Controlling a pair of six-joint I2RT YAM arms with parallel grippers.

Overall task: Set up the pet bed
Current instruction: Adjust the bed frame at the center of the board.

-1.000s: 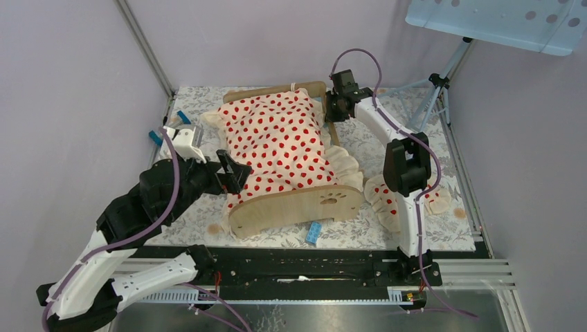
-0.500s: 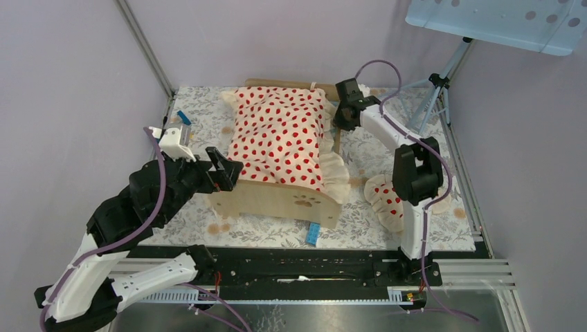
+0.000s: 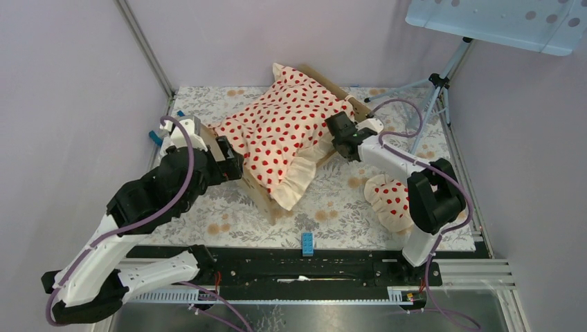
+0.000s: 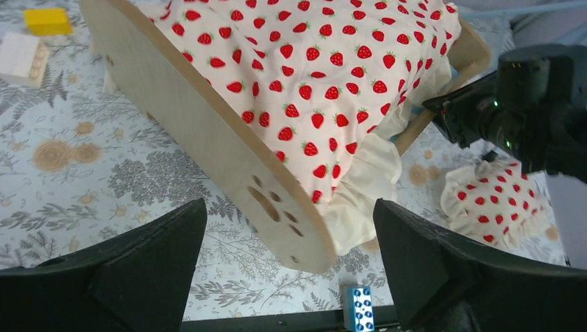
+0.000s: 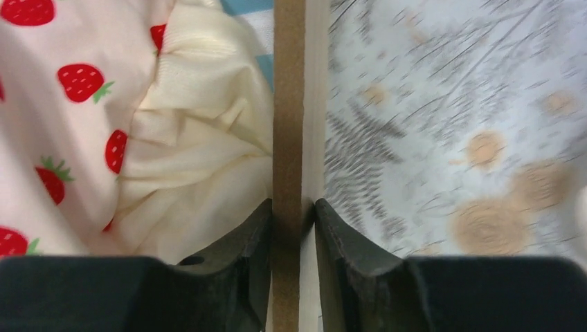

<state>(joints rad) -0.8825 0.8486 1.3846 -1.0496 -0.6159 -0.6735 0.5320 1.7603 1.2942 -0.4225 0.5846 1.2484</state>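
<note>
The pet bed (image 3: 257, 192) lies diagonally on the flowered mat, its light-wood end board with the paw cut-out (image 4: 271, 202) towards my left arm. A cream strawberry-print blanket (image 3: 284, 131) covers it and hangs over the near side. A strip of the blue striped mattress (image 5: 257, 21) shows beside the blanket's ruffle. My right gripper (image 3: 340, 135) is opening around the bed's thin wooden side board (image 5: 289, 104), one finger on each face. My left gripper (image 3: 230, 158) stands open at the near end board, its fingers (image 4: 149, 266) wide apart and holding nothing.
A small strawberry-print pillow (image 3: 387, 200) lies on the mat by my right arm. A blue brick (image 3: 306, 243) stands at the mat's front edge. A yellow brick (image 4: 45, 21) and a white block (image 4: 21, 55) lie at the left. A tripod (image 3: 432, 90) stands at the back right.
The bed has swung from roughly square to diagonal, with my right gripper moving nearer and still on its side board. My left gripper stayed by the end board. The blue brick now stands apart from the bed.
</note>
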